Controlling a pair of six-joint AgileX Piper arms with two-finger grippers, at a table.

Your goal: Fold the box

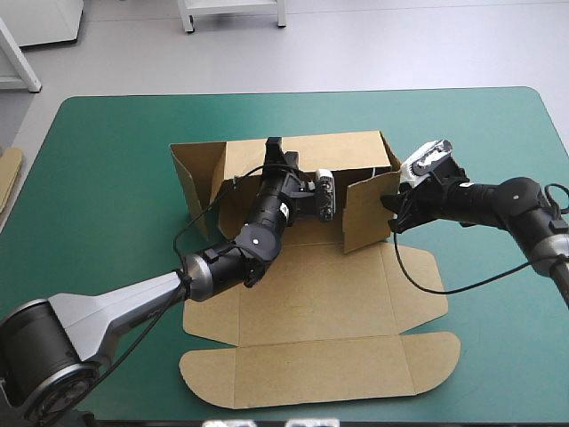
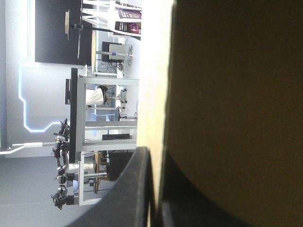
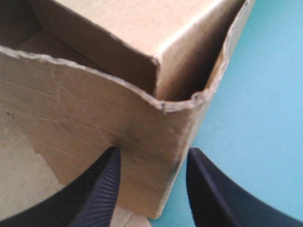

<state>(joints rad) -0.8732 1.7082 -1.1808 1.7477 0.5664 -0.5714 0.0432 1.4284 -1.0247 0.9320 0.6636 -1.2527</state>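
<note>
The brown box [image 1: 311, 294] lies mid-table with its base and front lid flap [image 1: 320, 374] flat, while its back wall [image 1: 342, 149] and left wall [image 1: 196, 178] stand up. My left gripper [image 1: 274, 149] reaches over the base to the back wall's top edge. In the left wrist view this gripper [image 2: 155, 156] is shut on the box [image 2: 236, 94], the board's pale edge running between its fingers. At the right, my right gripper [image 1: 389, 212] is at the raised right wall [image 1: 364, 213]. It [image 3: 152, 152] is open, and the wall's outer corner [image 3: 94, 113] stands between its fingers.
An edge of more brown board [image 1: 9, 173] shows at the table's left edge. Bare teal-green cover [image 1: 498, 133] stretches to the right of and behind the box, and also along its left side.
</note>
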